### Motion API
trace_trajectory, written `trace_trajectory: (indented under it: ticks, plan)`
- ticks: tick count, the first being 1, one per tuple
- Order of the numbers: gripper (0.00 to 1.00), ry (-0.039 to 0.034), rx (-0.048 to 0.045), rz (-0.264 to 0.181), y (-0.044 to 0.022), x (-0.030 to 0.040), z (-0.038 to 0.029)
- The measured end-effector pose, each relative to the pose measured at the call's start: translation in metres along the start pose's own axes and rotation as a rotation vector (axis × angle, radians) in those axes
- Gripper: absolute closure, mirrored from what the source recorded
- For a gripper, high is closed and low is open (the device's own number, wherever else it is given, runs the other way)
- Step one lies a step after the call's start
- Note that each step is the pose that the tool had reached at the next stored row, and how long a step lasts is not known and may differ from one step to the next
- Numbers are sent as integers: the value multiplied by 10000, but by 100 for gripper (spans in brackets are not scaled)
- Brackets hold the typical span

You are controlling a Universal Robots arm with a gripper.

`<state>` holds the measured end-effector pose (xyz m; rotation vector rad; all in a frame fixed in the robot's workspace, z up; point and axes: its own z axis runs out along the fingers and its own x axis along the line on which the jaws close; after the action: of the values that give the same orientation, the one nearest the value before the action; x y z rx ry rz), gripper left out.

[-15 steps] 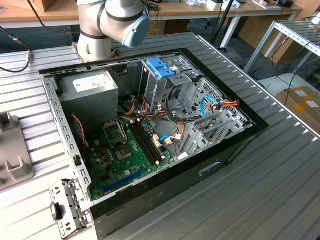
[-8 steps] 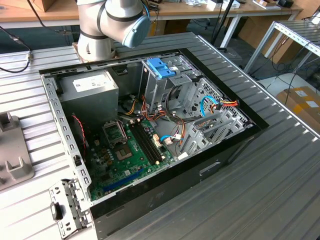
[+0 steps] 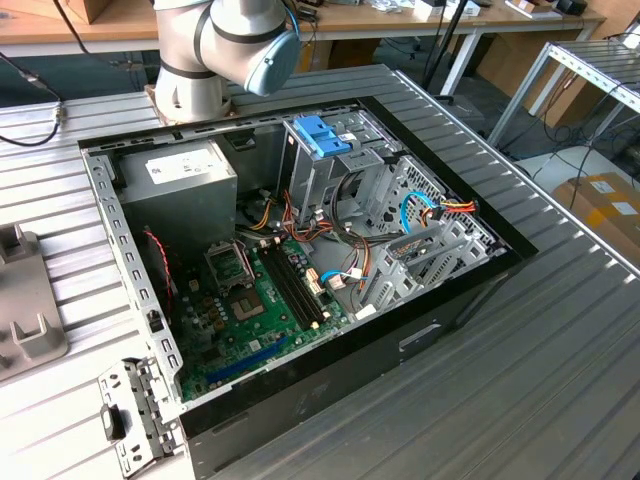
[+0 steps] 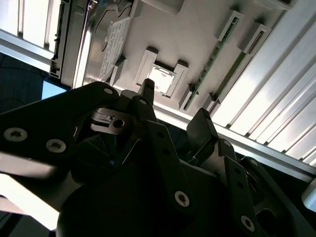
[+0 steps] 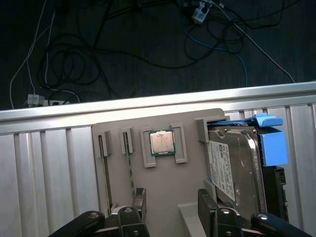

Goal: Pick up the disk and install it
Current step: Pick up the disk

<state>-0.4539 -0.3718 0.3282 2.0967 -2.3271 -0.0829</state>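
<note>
Disk (image 5: 237, 163) lies flat at one end of a pale grey tray (image 5: 163, 182), label side up. A blue bracket (image 5: 271, 145) wraps its outer edge. I see it in both wrist views, and nothing grips it. The tray sits on a slatted aluminium counter (image 5: 49, 173), close to the counter's edge. Beyond that edge are a dark floor and loose cables (image 5: 74, 59).

Beside the disk, in a square recess of the same tray, sits a processor chip (image 5: 160, 142). Past the chip, two narrow slots hold thin memory sticks (image 5: 129, 163) standing on edge.

My gripper (image 5: 172, 202) hangs over the tray. Its two dark fingers (image 5: 138, 197) are apart, with nothing between them. One finger lines up near the disk's labelled edge and the other sits below the chip's recess. I cannot tell how much height separates them from the tray.

In the exterior view, an open computer case (image 3: 330, 390) lies on its side on the counter. Inside it I see a green motherboard (image 3: 260, 300) and a grey power-supply box (image 3: 185, 175) towards the exterior view's left. A metal drive cage carries a light-blue latch (image 3: 322, 135) near the far wall. The arm's base and a grey joint with a blue cap (image 3: 230, 40) stand just behind the case.
</note>
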Motion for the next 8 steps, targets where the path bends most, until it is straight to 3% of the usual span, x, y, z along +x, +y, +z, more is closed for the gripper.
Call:
trace_trajectory:
  ticks: [8]
  plan:
    - [46,-20,-2,-2,0,-4,21]
